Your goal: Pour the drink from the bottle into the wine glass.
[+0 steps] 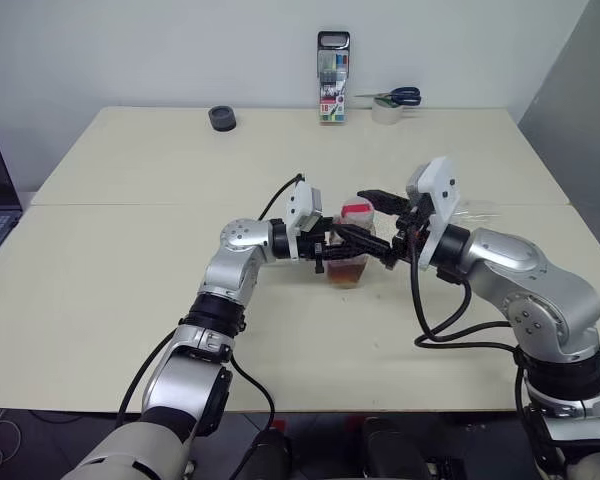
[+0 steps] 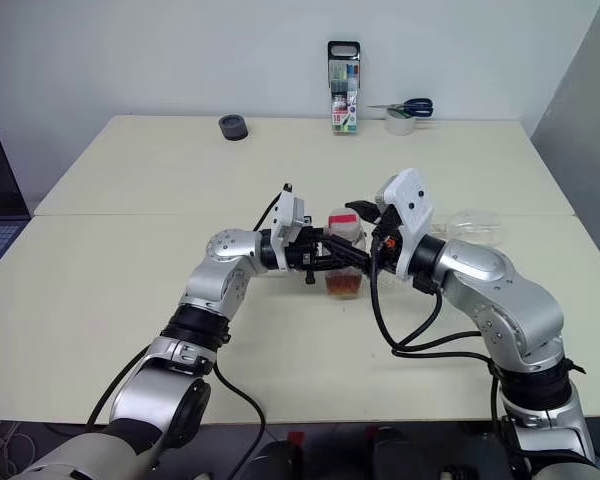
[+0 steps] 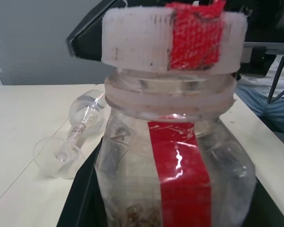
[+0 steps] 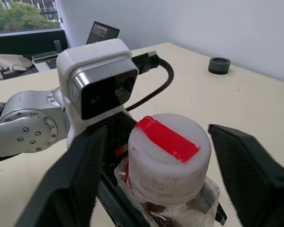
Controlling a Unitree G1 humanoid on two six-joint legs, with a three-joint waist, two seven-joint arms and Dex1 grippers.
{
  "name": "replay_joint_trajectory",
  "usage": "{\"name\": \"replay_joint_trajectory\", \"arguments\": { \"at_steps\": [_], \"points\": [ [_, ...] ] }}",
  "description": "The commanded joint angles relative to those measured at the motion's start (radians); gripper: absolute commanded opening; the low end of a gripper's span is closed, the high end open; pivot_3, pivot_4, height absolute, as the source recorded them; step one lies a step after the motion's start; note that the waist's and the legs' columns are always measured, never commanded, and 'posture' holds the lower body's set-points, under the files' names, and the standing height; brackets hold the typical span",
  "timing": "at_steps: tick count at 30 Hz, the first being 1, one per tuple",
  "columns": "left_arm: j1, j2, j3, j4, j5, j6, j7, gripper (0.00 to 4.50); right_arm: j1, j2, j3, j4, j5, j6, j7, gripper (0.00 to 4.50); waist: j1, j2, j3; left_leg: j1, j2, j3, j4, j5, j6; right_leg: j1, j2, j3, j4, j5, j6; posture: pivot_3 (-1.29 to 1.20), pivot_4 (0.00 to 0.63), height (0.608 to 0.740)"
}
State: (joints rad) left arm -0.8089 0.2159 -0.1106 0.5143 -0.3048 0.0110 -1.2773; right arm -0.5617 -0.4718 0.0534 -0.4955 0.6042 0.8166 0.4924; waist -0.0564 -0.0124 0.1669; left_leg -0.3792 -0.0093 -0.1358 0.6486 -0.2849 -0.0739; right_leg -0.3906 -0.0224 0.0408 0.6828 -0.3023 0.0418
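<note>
On the beige surface (image 1: 130, 280) my left pincer (image 1: 352, 243) pinches the bottle (image 1: 350, 262); my right pincer (image 4: 156, 156) straddles its cap (image 4: 169, 150), fingers spread clear.

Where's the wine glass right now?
The wine glass lies on its side on the table, on the robot's right, just beyond the right gripper and the bottle.

Capped bottle (image 1: 351, 255) upright holding amber drink (image 1: 347, 272); wine glass (image 3: 75, 135) lies toppled.
</note>
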Motion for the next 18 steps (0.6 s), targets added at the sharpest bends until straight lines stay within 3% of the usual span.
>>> {"name": "replay_joint_trajectory", "arguments": {
  "at_steps": [1, 2, 5, 9, 12, 16, 18],
  "points": [
    [-0.005, -0.006, 0.013, -0.053, -0.018, -0.019, 0.006, 1.68, -0.011, 0.008, -0.017, -0.032, 0.005, -0.025, 0.004, 2.12, 0.000, 0.000, 0.000, 0.000, 0.000, 0.000, 0.000, 0.000, 0.000, 0.000, 0.000, 0.000, 0.000, 0.000, 0.000, 0.00, 0.150, 0.740],
    [-0.004, -0.006, 0.012, -0.054, -0.018, -0.019, 0.006, 1.68, -0.010, 0.009, -0.017, -0.034, 0.003, -0.027, 0.004, 1.83, 0.000, 0.000, 0.000, 0.000, 0.000, 0.000, 0.000, 0.000, 0.000, 0.000, 0.000, 0.000, 0.000, 0.000, 0.000, 0.00, 0.150, 0.740],
    [-0.003, -0.006, 0.012, -0.054, -0.018, -0.019, 0.007, 1.68, -0.009, 0.002, -0.009, -0.038, -0.015, -0.039, 0.008, 1.84, 0.000, 0.000, 0.000, 0.000, 0.000, 0.000, 0.000, 0.000, 0.000, 0.000, 0.000, 0.000, 0.000, 0.000, 0.000, 0.00, 0.150, 0.740],
    [0.006, -0.007, 0.010, -0.066, -0.020, -0.012, 0.012, 1.67, 0.002, -0.094, 0.074, -0.057, -0.200, -0.176, 0.037, 1.84, 0.000, 0.000, 0.000, 0.000, 0.000, 0.000, 0.000, 0.000, 0.000, 0.000, 0.000, 0.000, 0.000, 0.000, 0.000, 0.00, 0.150, 0.740],
    [0.013, -0.008, 0.010, -0.075, -0.022, -0.007, 0.018, 1.67, 0.020, -0.111, 0.090, -0.061, -0.256, -0.245, 0.042, 1.77, 0.000, 0.000, 0.000, 0.000, 0.000, 0.000, 0.000, 0.000, 0.000, 0.000, 0.000, 0.000, -0.001, 0.000, 0.000, 0.00, 0.150, 0.740],
    [0.020, -0.008, 0.007, -0.084, -0.023, -0.005, 0.021, 1.67, 0.047, -0.043, 0.013, -0.075, -0.166, -0.209, 0.021, 1.74, 0.000, 0.000, 0.000, 0.000, 0.000, 0.000, 0.000, 0.000, 0.000, 0.000, 0.000, 0.000, 0.000, 0.000, 0.000, 0.00, 0.150, 0.740],
    [0.023, -0.005, 0.009, -0.088, -0.023, -0.002, 0.023, 1.67, 0.064, 0.021, -0.102, -0.092, 0.019, -0.119, -0.028, 1.74, 0.001, 0.000, 0.000, 0.000, 0.000, 0.000, 0.000, 0.001, -0.001, 0.000, 0.000, 0.000, 0.000, 0.000, 0.000, 0.00, 0.150, 0.740]
  ]
}}
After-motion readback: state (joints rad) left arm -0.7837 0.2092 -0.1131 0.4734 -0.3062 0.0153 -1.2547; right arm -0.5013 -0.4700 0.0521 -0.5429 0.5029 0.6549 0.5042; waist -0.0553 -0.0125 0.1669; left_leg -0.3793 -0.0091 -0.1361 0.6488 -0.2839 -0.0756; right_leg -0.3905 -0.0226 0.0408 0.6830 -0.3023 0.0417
